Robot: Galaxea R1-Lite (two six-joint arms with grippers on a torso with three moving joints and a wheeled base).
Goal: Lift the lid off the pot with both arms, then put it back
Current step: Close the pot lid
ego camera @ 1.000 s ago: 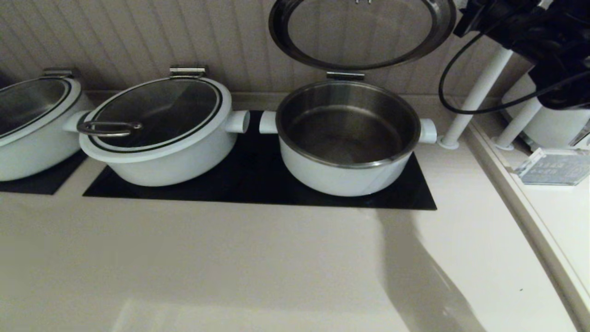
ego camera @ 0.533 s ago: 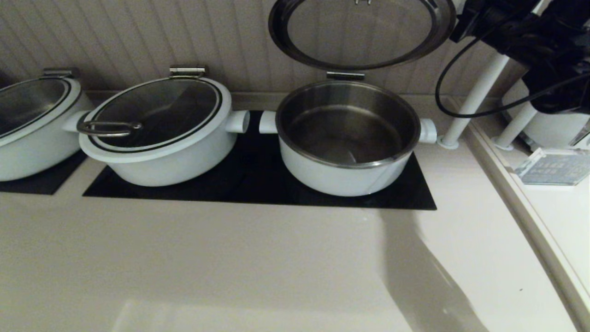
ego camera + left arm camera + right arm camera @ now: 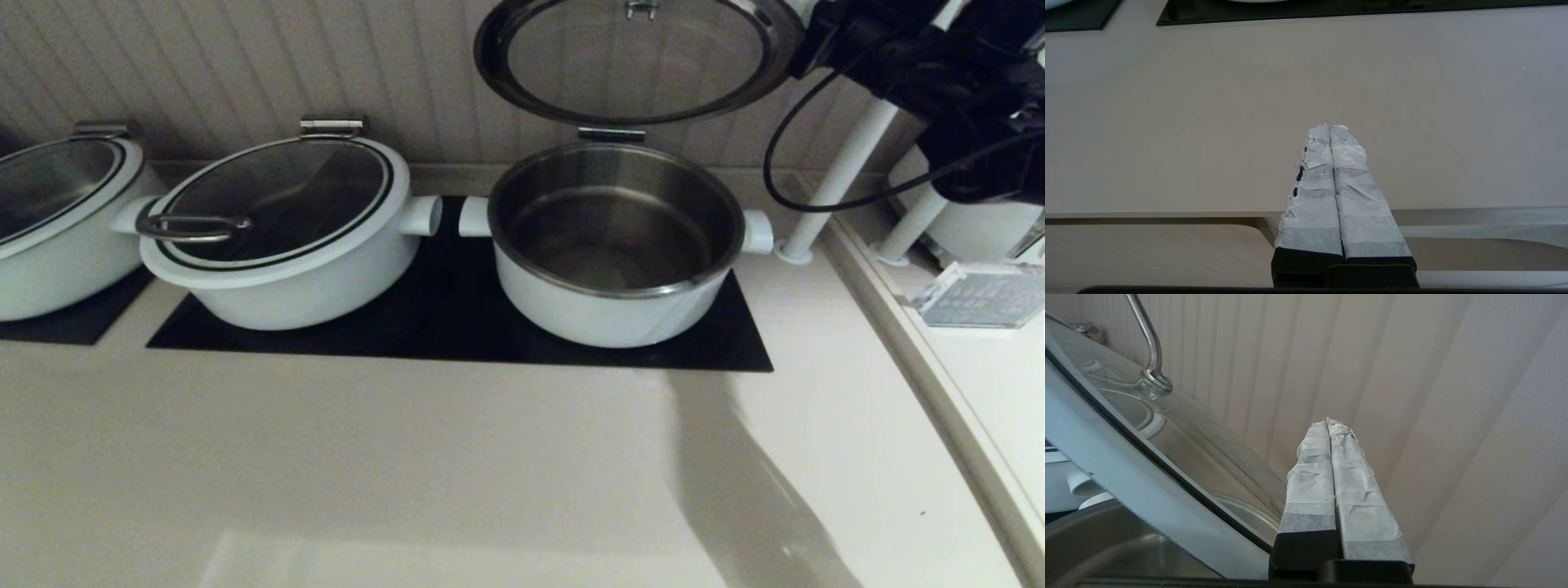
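- Since the earlier frames, the lid (image 3: 637, 57) had tipped a little further forward on its hinge (image 3: 611, 133), its centre fitting now showing near the top of the head view, and the right arm had shifted slightly beside it.
- Right gripper (image 3: 1327, 424) had its taped fingers pressed together, holding nothing; it sat behind the lid's rim, just beside the glass, though contact could not be confirmed.
- Out from those fingertips, the steel handle (image 3: 1147, 347) rose from the glass, well apart from them.
- Below the gripper stood the pot (image 3: 616, 245), open, its steel liner bare, the lid standing nearly upright above its back edge.
- Left gripper (image 3: 1329, 130) was likewise closed and empty, parked low over the counter (image 3: 1208, 114), well away from the pot.
- Judged by its look, the lid was stiff, fairly heavy, smooth and breakable; dropped, it could slam or crack.
- Best hold seemed the steel handle, or a steady push on the broad white rim while lowering it slowly.
- Another pot (image 3: 277, 229) with its lid shut stood further off.
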